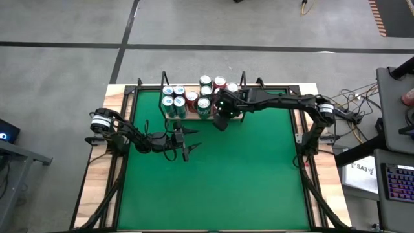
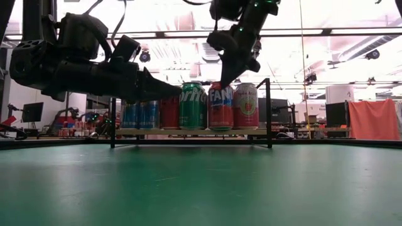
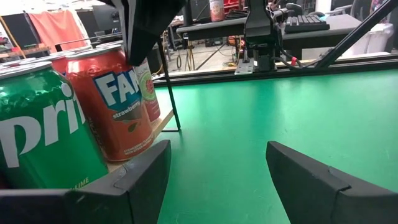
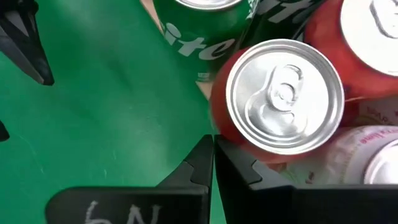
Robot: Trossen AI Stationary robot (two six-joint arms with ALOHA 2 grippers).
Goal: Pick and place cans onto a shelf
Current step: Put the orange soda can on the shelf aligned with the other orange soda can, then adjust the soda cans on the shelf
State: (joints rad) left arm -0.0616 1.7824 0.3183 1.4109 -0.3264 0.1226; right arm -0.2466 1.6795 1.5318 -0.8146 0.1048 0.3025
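Observation:
Several cans stand upright on the light-wood shelf (image 2: 188,132) at the table's far edge: blue cans (image 2: 141,114), a green Sprite can (image 2: 193,105), a red Fanta can (image 2: 221,107) and a pale pink-labelled can (image 2: 246,105). My right gripper (image 2: 224,80) comes down slanting from above, shut, with its tip at the Fanta can's near top edge. In the right wrist view that can's silver top (image 4: 285,96) lies just beyond the closed fingertips (image 4: 213,146). My left gripper (image 1: 192,139) stands open and level over the green table, holding nothing, just in front of the shelf's cans. My right gripper's shut fingertips stand right at the near upper side of the red Fanta can (image 4: 217,124), coming slanting down from the table's right side. Whether they touch the can I cannot tell. The can stands upright on the shelf.
The green table (image 1: 213,188) is bare toward its near edge. Thin black wire uprights (image 2: 269,113) close the shelf's ends. Beyond the table's right edge there is a desk with a keyboard (image 1: 400,184) and papers.

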